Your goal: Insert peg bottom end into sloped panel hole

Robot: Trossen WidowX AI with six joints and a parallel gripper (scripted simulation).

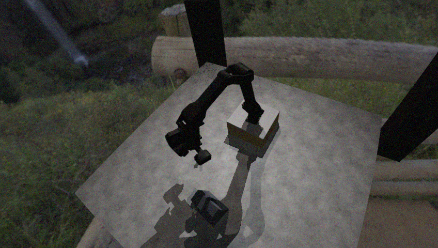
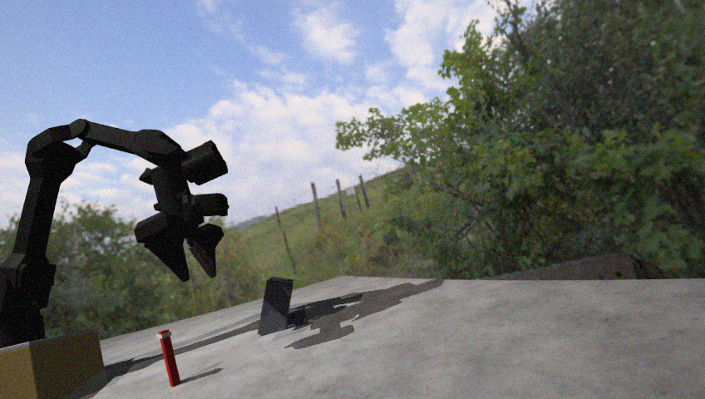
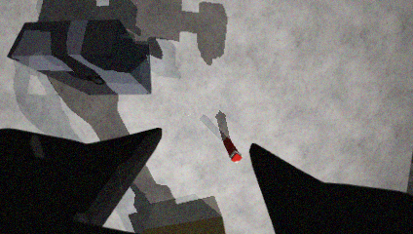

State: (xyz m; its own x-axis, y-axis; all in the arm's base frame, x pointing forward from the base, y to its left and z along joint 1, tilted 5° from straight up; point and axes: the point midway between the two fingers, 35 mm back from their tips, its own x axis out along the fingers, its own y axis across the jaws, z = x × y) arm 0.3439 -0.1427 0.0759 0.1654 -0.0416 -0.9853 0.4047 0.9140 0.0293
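The red peg (image 2: 170, 358) (image 3: 229, 145) stands upright on the table, with a pale band near its red top. In the top view it is hidden by the arm. My gripper (image 2: 199, 278) (image 3: 206, 139) is open and empty, pointing down high above the table. In the wrist view the peg shows between the fingers, nearer the right finger. The dark grey sloped panel (image 1: 215, 208) (image 2: 277, 306) (image 3: 131, 80) stands apart from the peg, partly in the arm's shadow. Its hole shows as a small dark mark in the wrist view; its shape cannot be made out.
The arm's base stands on a box (image 1: 270, 113) (image 2: 64, 366) (image 3: 185, 226) with a pale top and brown sides. The mottled grey table (image 1: 307, 153) (image 2: 495, 336) (image 3: 317, 73) carries dark arm shadows. Black posts (image 1: 208, 30) (image 1: 408, 113) stand at its far edges.
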